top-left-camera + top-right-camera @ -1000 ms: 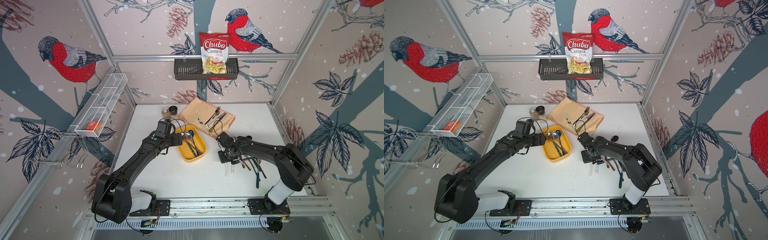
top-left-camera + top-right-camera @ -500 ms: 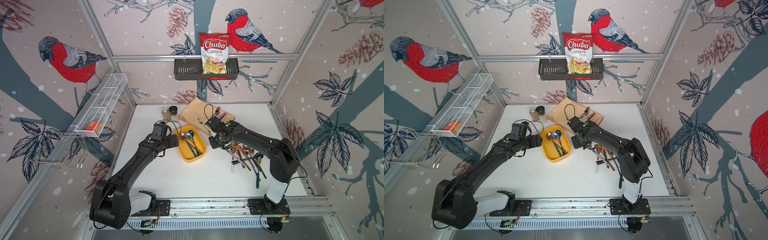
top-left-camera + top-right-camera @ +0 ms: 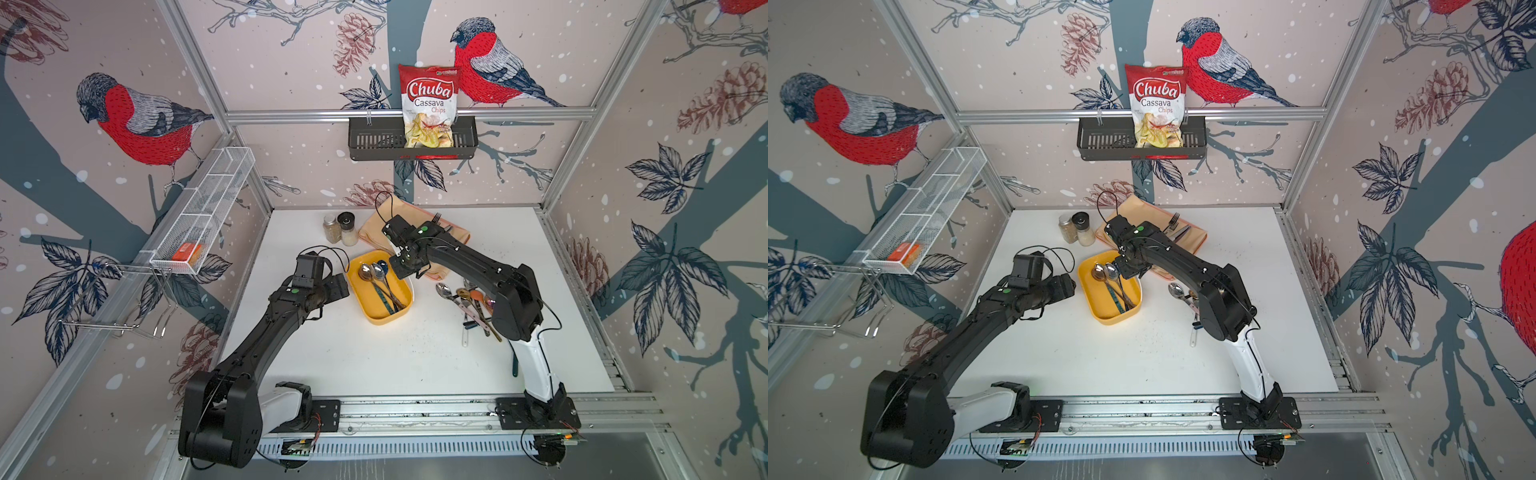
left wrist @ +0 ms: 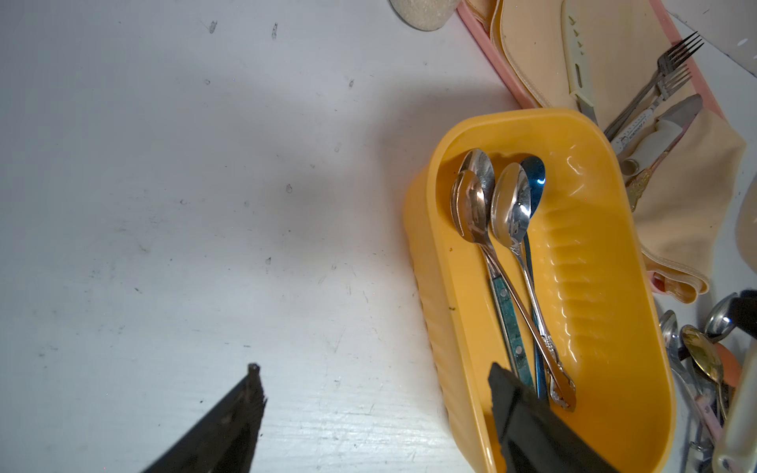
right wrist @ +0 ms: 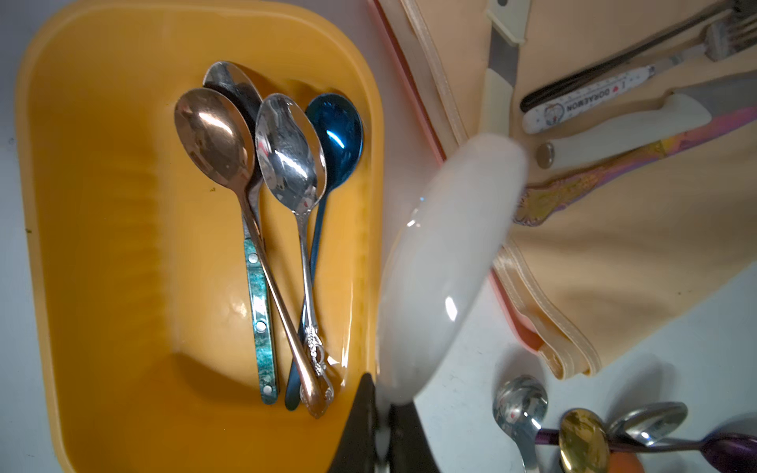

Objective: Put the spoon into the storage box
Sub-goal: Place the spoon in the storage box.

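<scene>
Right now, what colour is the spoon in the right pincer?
White spoon; best in right wrist view.

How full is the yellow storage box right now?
Partly full: four spoons lie together inside the storage box, with bare floor beside them.

Storage box (image 3: 374, 309) sits on counter (image 3: 374, 365), back half, left of centre. Four spoons (image 3: 371, 271) lie in it, overlapping, bowls toward back edge. Two jars (image 3: 347, 232) stand near back edge, behind-left of box. Cloth (image 3: 372, 232) lies by back edge, behind-right of box, just beside its right rim. Forks (image 4: 663, 78) and knives (image 4: 577, 69) lie on cloth. Cutlery pile (image 3: 465, 297) lies right of box, apart from it. Right hand (image 5: 383, 405) holds spoon (image 5: 442, 254) over gap between box and cloth. Left hand (image 4: 375, 368) hangs at box's left rim, one finger over counter, one over box's inside. Shelf basket (image 3: 374, 143) on back wall holds chips bag (image 3: 428, 108).
</scene>
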Motion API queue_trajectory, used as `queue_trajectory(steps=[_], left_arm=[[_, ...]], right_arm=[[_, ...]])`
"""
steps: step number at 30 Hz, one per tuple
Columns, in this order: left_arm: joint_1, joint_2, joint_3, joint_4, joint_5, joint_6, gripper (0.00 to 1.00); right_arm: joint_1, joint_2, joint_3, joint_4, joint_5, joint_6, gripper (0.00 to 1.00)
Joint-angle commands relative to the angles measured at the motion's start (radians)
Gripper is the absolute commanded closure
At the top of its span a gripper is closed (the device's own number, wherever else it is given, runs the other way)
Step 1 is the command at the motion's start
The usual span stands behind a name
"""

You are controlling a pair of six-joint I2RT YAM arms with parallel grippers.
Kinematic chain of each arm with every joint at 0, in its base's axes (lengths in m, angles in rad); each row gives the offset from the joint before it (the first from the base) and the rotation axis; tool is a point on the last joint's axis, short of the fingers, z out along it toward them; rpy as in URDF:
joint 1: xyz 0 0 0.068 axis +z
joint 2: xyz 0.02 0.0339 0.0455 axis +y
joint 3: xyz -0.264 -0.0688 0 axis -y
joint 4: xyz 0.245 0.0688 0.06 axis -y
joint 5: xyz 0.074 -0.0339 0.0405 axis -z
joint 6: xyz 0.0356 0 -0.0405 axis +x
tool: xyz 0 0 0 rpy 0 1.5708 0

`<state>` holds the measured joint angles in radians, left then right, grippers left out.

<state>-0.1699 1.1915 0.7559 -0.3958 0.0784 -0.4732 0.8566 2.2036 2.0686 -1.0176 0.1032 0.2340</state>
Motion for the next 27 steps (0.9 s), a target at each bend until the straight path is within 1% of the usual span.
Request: queue_trajectory(steps=[1, 13, 22, 27], left_arm=[[0.004, -0.005, -0.005, 0.019, 0.004, -0.009, 0.12], [0.004, -0.001, -0.005, 0.015, 0.003, -0.006, 0.12], [0.006, 0.007, 0.001, 0.015, 0.003, -0.003, 0.12], [0.006, 0.015, 0.006, 0.012, 0.0, -0.001, 0.12]], right_arm=[[0.011, 0.04, 0.059, -0.039, 0.001, -0.012, 0.95], [0.028, 0.151, 0.127, -0.033, 0.062, -0.002, 0.95], [0.042, 0.231, 0.186, -0.037, 0.068, -0.023, 0.95], [0.053, 0.263, 0.191, -0.043, 0.119, -0.028, 0.93]])
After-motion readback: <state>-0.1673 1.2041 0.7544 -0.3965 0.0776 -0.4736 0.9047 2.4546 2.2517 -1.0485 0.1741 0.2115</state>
